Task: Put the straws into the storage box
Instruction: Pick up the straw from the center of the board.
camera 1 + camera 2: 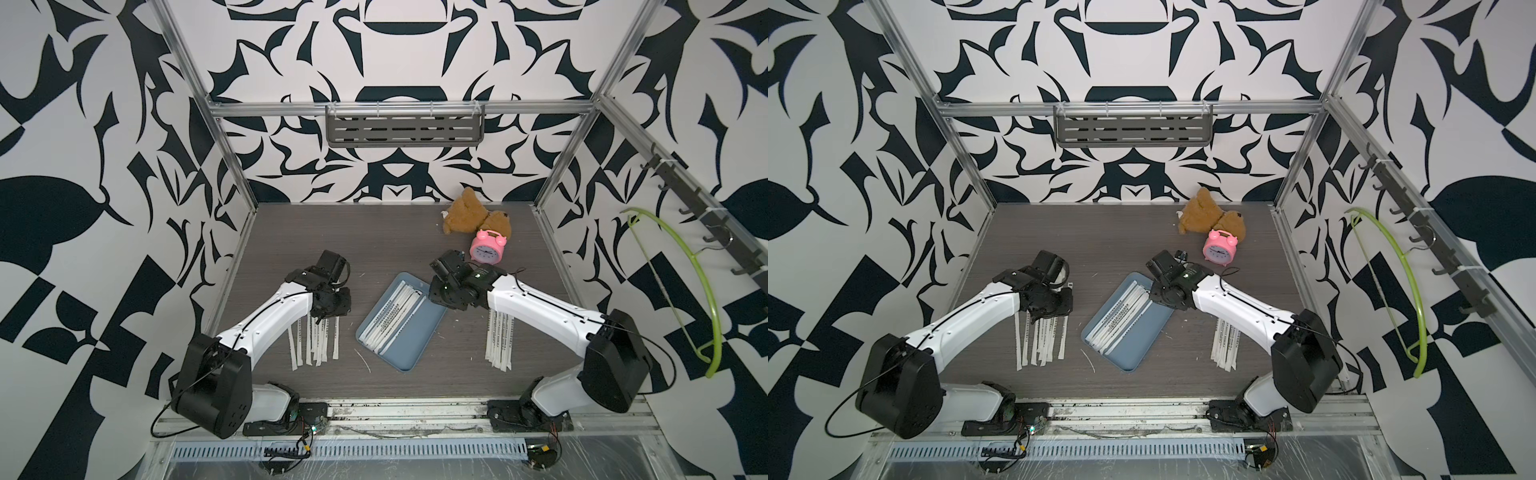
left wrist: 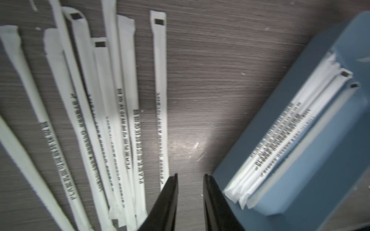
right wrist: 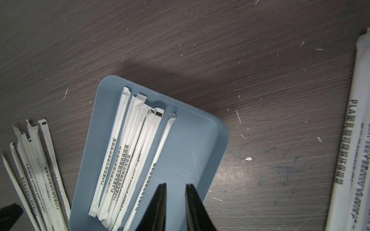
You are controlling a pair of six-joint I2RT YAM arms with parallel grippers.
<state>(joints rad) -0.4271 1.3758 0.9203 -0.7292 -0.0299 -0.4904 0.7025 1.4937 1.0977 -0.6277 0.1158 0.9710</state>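
The storage box (image 1: pixel 417 335) (image 1: pixel 1136 345) is a shallow blue-grey tray lying askew mid-table, with several paper-wrapped straws (image 1: pixel 390 316) (image 3: pixel 128 152) along one side. More straws lie on the table in a left pile (image 1: pixel 318 340) (image 2: pixel 84 120) and a right pile (image 1: pixel 498 340) (image 3: pixel 352 150). My left gripper (image 2: pixel 190 176) (image 1: pixel 328 309) hovers over bare table between the left pile and the box (image 2: pixel 320 180), open and holding nothing. Above the box's bare floor (image 3: pixel 190 144), near its far right corner, my right gripper (image 3: pixel 175 185) (image 1: pixel 436 299) is open and holds nothing.
A brown teddy bear (image 1: pixel 473 214) and a pink alarm clock (image 1: pixel 487 247) sit at the back right. On the back wall hangs a grey slotted shelf (image 1: pixel 405 126). A green hanger (image 1: pixel 685 291) hangs on the right wall. A thin white sliver (image 1: pixel 362 359) lies beside the box.
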